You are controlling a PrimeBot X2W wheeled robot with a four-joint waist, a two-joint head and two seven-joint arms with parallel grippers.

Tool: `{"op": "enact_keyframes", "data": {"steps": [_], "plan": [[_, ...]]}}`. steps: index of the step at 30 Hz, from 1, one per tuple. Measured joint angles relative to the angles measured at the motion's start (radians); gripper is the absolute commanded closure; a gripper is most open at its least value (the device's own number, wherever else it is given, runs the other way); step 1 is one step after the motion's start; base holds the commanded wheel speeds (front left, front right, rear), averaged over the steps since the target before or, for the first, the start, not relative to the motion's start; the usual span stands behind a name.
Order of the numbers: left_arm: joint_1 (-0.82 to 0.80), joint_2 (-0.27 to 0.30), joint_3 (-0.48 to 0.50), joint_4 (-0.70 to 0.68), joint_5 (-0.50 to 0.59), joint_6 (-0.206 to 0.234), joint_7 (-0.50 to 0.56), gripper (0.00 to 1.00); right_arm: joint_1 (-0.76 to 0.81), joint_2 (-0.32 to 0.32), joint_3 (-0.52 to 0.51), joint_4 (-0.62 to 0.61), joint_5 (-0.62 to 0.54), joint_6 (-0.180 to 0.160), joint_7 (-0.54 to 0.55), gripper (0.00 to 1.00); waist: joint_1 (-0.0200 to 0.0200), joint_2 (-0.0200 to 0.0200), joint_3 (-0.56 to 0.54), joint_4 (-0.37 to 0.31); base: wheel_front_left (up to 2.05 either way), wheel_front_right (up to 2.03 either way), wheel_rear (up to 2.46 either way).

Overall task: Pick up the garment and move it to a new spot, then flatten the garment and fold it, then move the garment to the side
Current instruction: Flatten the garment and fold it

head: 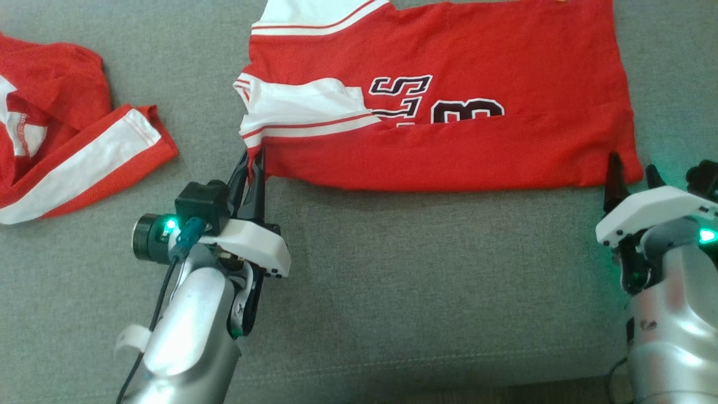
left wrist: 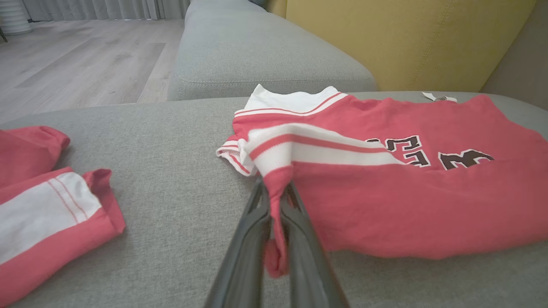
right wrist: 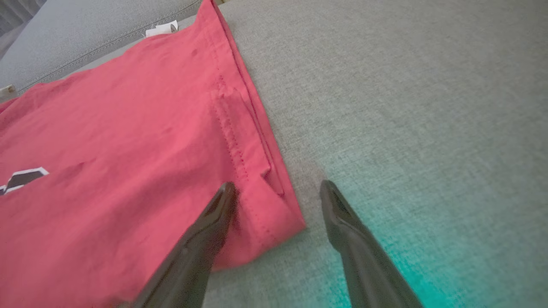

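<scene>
Red jersey garment (head: 449, 129) with white stripes and dark lettering lies mostly flat on the grey fabric sofa cushion (head: 392, 280), with its near edge doubled over and hiding half the print. Looks like the folding step to me. Left gripper (head: 252, 160) is pinching the near-left corner. Right gripper (head: 633, 166) is spread wide, straddling the near-right corner. Next it'd need to clamp there so both corners lift evenly. Another crumpled red-and-white garment (head: 67, 140) sits well off to the left.

Head view overhead; wrist views low, close on same garment (head: 449, 154)
</scene>
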Motion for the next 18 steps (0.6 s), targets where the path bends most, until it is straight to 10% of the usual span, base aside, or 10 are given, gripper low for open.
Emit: {"op": "enact_keyframes", "data": {"steps": [2, 3, 4, 18], "plan": [[0.0, 0.001, 0.0, -0.003, 0.0, 0.0, 0.0, 1.0, -0.009, -0.001, -0.002, 0.008, -0.006, 0.0, 0.001, 0.0, -0.0001, 0.0, 0.003, 0.001, 0.0, 0.0, 0.0], [0.0, 0.001, 0.0, -0.004, 0.0, 0.0, 0.0, 1.0, -0.02, -0.002, -0.004, 0.02, -0.009, 0.0, 0.002, 0.29, -0.0001, 0.0, 0.006, 0.001, 0.0, 0.0, 0.0], [0.0, 0.002, 0.0, -0.004, 0.0, 0.0, 0.0, 1.0, -0.03, -0.003, -0.003, 0.03, -0.007, 0.0, 0.004, 1.0, 0.0, 0.0, 0.008, 0.001, 0.0, 0.0, 0.0], [0.022, 0.049, 0.004, 0.053, 0.002, 0.001, 0.0, 1.0, -0.019, -0.001, 0.011, 0.051, 0.043, 0.0, -0.016, 1.0, -0.0001, 0.0, -0.053, -0.015, 0.0, 0.0, 0.0]]}}
